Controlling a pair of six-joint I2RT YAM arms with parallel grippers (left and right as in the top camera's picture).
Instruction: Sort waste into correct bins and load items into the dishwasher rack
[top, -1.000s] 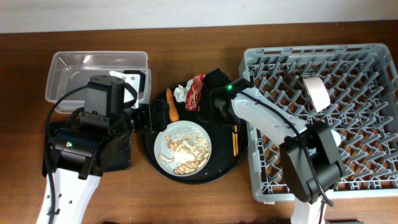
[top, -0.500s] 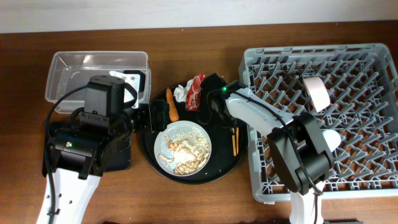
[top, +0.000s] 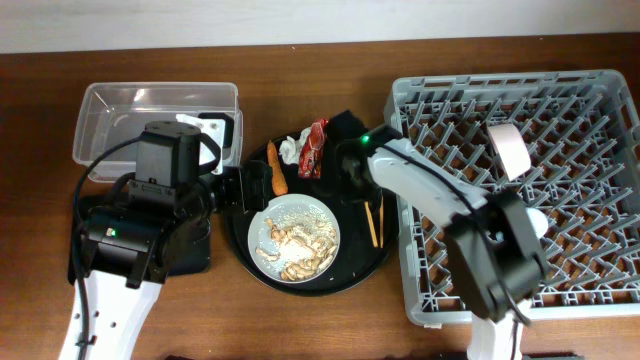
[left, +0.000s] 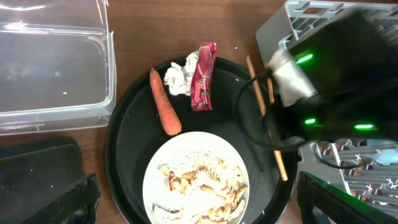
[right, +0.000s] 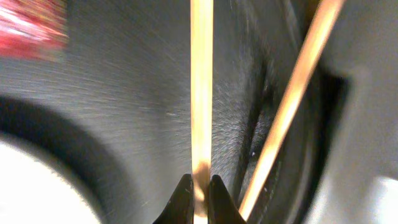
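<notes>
My right gripper (right: 200, 190) is shut on one wooden chopstick (right: 201, 81); the second chopstick (right: 292, 106) lies beside it against the round black tray's rim. In the overhead view this gripper (top: 362, 188) is at the tray's right side, with the chopsticks (top: 374, 222) just below it. My left gripper (left: 199, 202) is open above the pale plate of food scraps (top: 295, 237). The carrot (top: 276, 170), tissue (top: 290, 150) and red wrapper (top: 316, 147) lie on the tray. The white bowl (top: 508, 150) stands in the grey rack (top: 590, 120). The clear tub (top: 150, 105) is at the back left.
The round black tray (top: 345, 275) sits between the tub and the rack. The shallow black tray bin (top: 195, 250) is mostly hidden under my left arm. A pale object (top: 535, 222) in the rack is partly hidden by my right arm.
My right arm has shifted a little at the tray's right side, and the chopstick in its jaws now tilts slightly away from the other. The left arm has not moved.
</notes>
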